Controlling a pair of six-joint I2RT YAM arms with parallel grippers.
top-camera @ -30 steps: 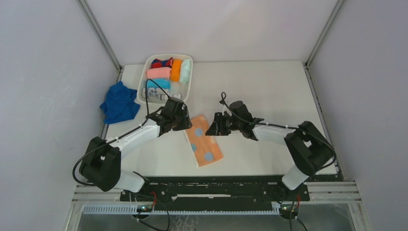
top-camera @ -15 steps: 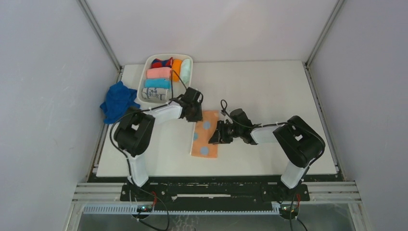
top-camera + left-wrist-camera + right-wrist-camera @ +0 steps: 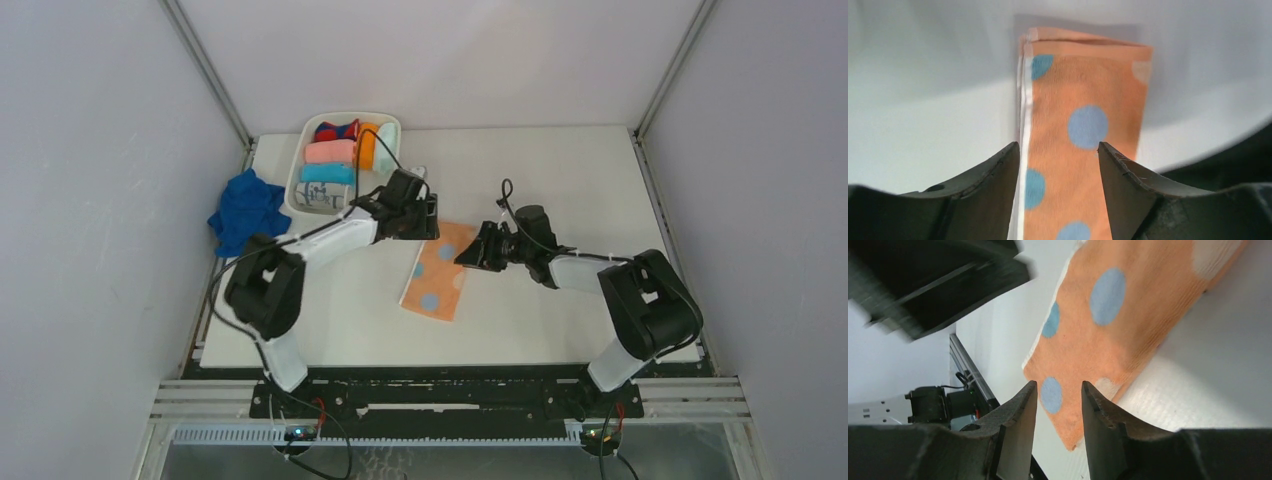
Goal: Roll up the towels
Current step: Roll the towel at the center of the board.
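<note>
The peach-orange towel with pale blue spots (image 3: 438,274) lies flat on the table as a long folded strip, slanted with its far end to the right. My left gripper (image 3: 428,218) is open over the strip's far end; in the left wrist view (image 3: 1058,155) the towel (image 3: 1083,90) runs between and beneath the jaws. My right gripper (image 3: 470,252) is open at the strip's right edge; in the right wrist view (image 3: 1059,390) a towel corner (image 3: 1128,325) shows between the jaws. The royal-blue terry towel (image 3: 246,210) lies crumpled at the table's left edge.
A white bin (image 3: 298,168) at the back left holds pink, light-blue, orange, mint and printed rolls. The left arm shows blurred in the right wrist view (image 3: 948,285). Grey walls enclose the table on three sides.
The spotted towel has turned, its far end swung to the right. Both grippers have moved right and farther back along with it.
</note>
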